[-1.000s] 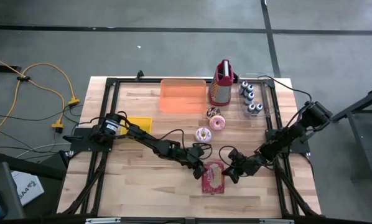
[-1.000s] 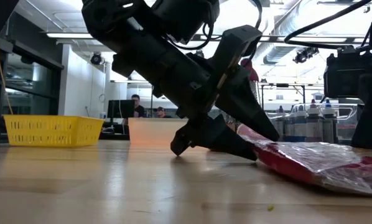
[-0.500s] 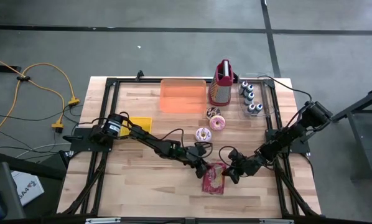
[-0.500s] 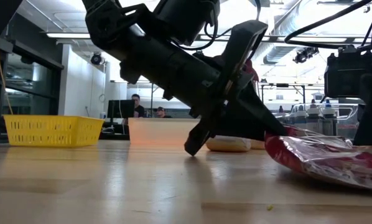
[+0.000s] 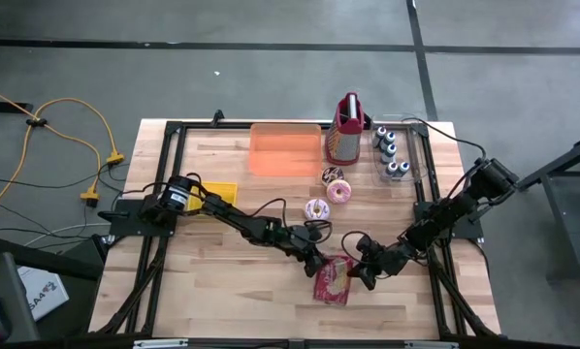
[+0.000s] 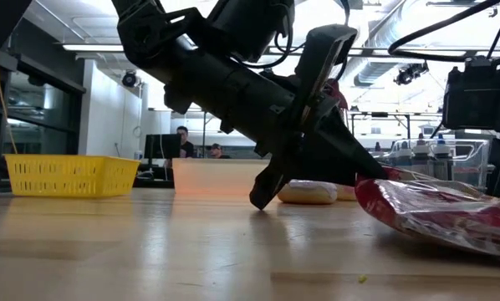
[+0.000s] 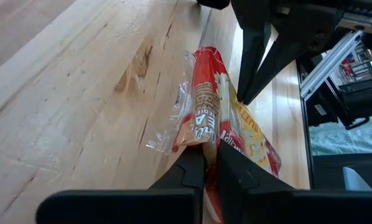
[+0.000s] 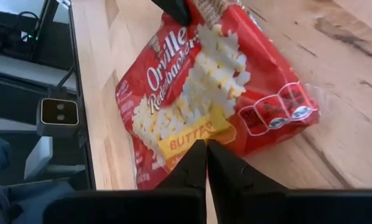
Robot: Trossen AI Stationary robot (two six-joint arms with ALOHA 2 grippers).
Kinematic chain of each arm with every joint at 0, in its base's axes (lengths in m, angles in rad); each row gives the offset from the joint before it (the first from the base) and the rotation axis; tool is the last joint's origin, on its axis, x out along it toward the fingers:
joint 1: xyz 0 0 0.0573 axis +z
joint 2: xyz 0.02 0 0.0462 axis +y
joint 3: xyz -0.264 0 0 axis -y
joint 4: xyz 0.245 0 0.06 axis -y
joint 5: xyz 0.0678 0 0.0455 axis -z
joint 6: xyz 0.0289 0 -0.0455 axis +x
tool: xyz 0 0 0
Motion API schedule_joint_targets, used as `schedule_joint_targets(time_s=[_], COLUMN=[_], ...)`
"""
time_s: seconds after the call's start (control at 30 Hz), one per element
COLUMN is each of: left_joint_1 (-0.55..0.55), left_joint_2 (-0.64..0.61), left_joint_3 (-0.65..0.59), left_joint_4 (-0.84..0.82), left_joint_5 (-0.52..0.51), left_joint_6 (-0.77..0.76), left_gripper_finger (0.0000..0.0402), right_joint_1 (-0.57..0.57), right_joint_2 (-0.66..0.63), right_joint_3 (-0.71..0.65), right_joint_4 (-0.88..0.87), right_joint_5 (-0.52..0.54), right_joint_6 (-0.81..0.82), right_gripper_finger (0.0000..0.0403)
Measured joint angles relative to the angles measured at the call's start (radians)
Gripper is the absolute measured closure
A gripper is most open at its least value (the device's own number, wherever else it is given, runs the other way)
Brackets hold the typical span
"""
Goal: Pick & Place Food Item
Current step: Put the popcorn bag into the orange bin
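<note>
Wooden table (image 5: 212, 281): popcorn bag (image 5: 333, 278) pinched in left gripper (image 5: 319, 266) jaws.

The popcorn bag (image 5: 334, 278) lies between left claw (image 5: 318, 264) and right claw (image 5: 360, 274), donuts (image 5: 328, 199) behind.

The red popcorn bag (image 8: 217, 99) reads "Orville" with "BUTTER" on its yellow banner
</note>
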Motion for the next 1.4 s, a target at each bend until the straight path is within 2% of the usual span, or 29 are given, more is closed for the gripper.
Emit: schedule_joint_targets(time_s=[0.17, 0.43, 0.63, 0.8, 1.0, 1.13, 1.4], left_joint_1=[0.000, -0.001, 0.001, 0.004, 0.004, 0.004, -0.013], left_joint_2=[-0.003, -0.004, -0.018, -0.071, -0.155, -0.196, -0.265], left_joint_3=[0.000, 0.000, 0.000, -0.001, 0.000, 0.000, 0.000], left_joint_4=[-0.011, -0.024, -0.038, -0.085, -0.206, -0.279, -0.314], left_joint_5=[0.006, 0.006, 0.026, 0.019, -0.046, -0.080, -0.125], left_joint_6=[0.000, 0.007, 0.016, 0.062, 0.107, 0.130, 0.151], left_gripper_finger=[0.0392, 0.0393, 0.0393, 0.0394, 0.0394, 0.0394, 0.0394], right_joint_1=[0.000, -0.001, 0.000, 0.015, 0.063, 0.093, 0.121], right_joint_2=[0.000, 0.000, 0.000, -0.001, -0.001, 0.000, 0.000], right_joint_3=[0.000, 0.000, 0.000, 0.001, 0.001, 0.001, 0.000], right_joint_4=[0.004, 0.016, 0.019, 0.022, 0.023, 0.024, 0.021], right_joint_5=[-0.025, -0.055, -0.138, -0.156, -0.143, -0.105, -0.040], right_joint_6=[-0.035, -0.039, -0.038, -0.037, -0.018, -0.010, -0.008], right_gripper_finger=[0.0392, 0.0325, 0.0293, 0.0288, 0.0288, 0.0288, 0.0288])
